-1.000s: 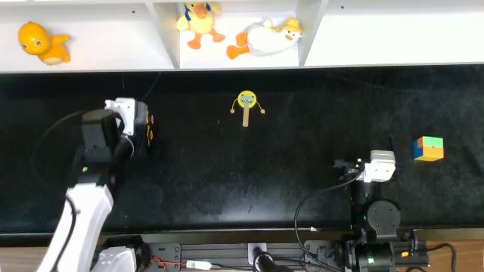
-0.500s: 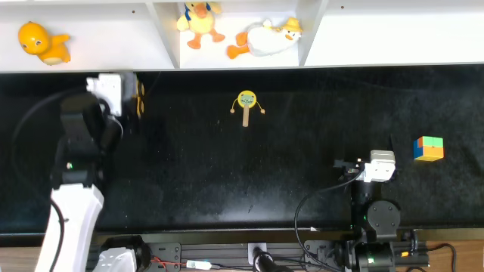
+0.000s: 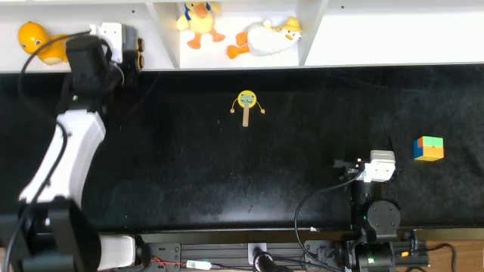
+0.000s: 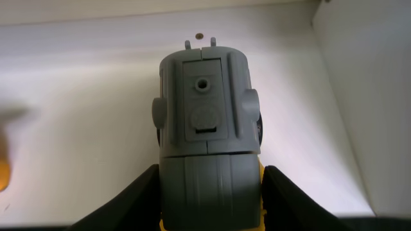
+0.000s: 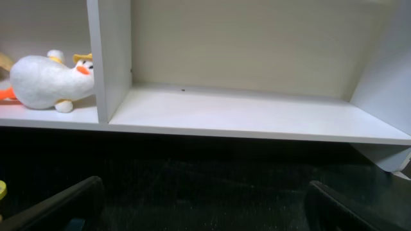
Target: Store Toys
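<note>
A black table top [image 3: 189, 174] runs to a white shelf unit [image 3: 393, 38] along its far edge. In the unit's left compartment the grey-and-yellow plastic toy [image 4: 209, 122] is pinched in the left gripper's [image 4: 212, 176] jaws beside the divider. The wrist view shows its grey panelled face, the top view its dark side beyond the outstretched arm. An orange duck [image 3: 38, 41] lies alongside, a yellow rattle [image 3: 246, 104] and a multicoloured cube [image 3: 428, 149] stay on the table, and the right gripper [image 5: 205, 186] is at the near edge, jaws spread.

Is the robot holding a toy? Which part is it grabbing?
The left gripper holds a grey toy by the sides of one end, a finger on each side. The right gripper is open and holds nothing.
</note>
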